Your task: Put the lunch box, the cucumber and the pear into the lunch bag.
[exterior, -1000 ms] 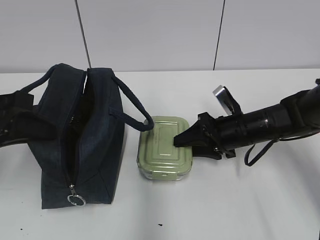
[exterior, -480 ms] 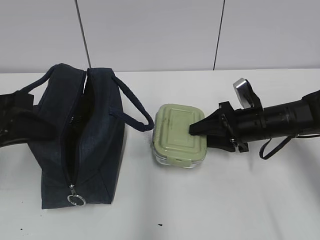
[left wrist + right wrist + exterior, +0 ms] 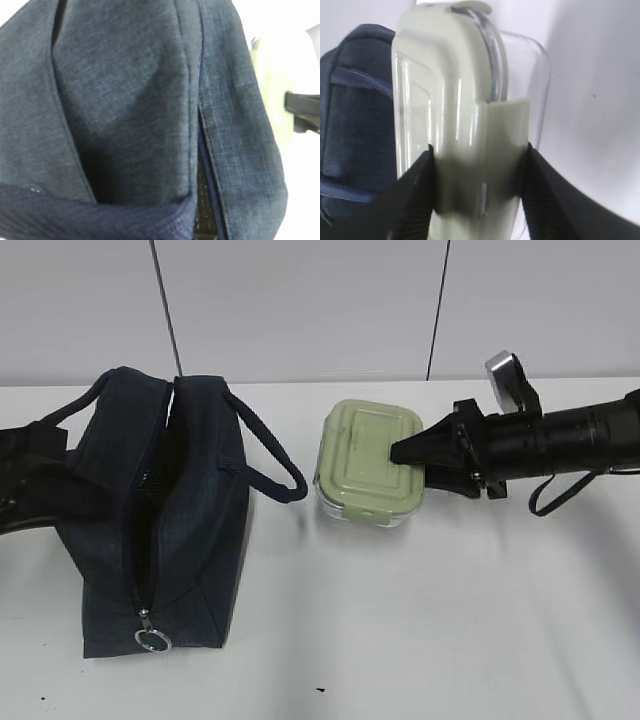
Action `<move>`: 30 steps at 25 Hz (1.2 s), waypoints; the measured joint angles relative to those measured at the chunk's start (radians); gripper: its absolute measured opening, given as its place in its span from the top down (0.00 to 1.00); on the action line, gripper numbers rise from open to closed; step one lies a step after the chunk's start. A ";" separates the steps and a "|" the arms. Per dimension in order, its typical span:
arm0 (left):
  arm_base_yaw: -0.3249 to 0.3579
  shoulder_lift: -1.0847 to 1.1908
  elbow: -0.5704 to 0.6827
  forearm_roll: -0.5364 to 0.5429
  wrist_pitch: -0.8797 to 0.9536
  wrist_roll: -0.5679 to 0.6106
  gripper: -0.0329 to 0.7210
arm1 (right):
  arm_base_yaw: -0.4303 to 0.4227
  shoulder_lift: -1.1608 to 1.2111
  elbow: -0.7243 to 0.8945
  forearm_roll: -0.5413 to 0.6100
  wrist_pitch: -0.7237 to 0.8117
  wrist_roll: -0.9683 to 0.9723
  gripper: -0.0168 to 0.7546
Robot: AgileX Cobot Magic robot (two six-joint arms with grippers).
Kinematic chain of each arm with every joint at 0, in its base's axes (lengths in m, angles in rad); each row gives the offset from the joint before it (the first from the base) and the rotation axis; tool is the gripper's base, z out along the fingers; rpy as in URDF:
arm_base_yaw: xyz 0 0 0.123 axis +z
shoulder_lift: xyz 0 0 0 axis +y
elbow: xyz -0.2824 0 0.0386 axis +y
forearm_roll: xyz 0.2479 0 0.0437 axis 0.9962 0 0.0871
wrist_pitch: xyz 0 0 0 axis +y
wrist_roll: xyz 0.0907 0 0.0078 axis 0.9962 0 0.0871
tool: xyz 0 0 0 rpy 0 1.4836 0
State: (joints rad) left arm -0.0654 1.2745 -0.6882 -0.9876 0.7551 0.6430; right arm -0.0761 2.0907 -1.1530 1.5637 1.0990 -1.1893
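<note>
The lunch box is to the right of the bag, with a gap of bare table between them, and it is held by the right gripper. The box looks a little raised above the table, with a soft shadow under it, but I cannot tell for sure if it is lifted. In the right wrist view the two black fingers press the box from both sides at its clip, so the jaws are partly apart and closed on the box, one on the green lid and one on the clear wall. The right arm comes in from the right edge. The bag stands at the left with its zipper open along the top, and the ring pull hangs at the near end. One strap loops out toward the box. The left gripper is at the far left side of the bag; the left wrist view shows mostly dark fabric very near, with part of the box and a black finger of the right gripper at the right edge, and its jaws are closed, I think on the fabric.
</note>
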 joint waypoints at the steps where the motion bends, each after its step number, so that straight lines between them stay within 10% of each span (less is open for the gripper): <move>1: 0.000 0.000 0.000 0.001 0.000 0.000 0.98 | 0.000 -0.011 -0.005 -0.002 0.000 0.007 0.49; 15: 0.000 0.000 0.000 0.001 -0.001 0.000 0.98 | 0.043 -0.149 -0.123 -0.025 0.025 0.117 0.49; 30: 0.000 0.000 0.000 0.001 -0.002 0.000 0.98 | 0.367 -0.151 -0.318 -0.019 0.006 0.153 0.49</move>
State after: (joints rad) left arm -0.0654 1.2745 -0.6882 -0.9868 0.7533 0.6430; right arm 0.2913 1.9398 -1.4707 1.5451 1.1045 -1.0365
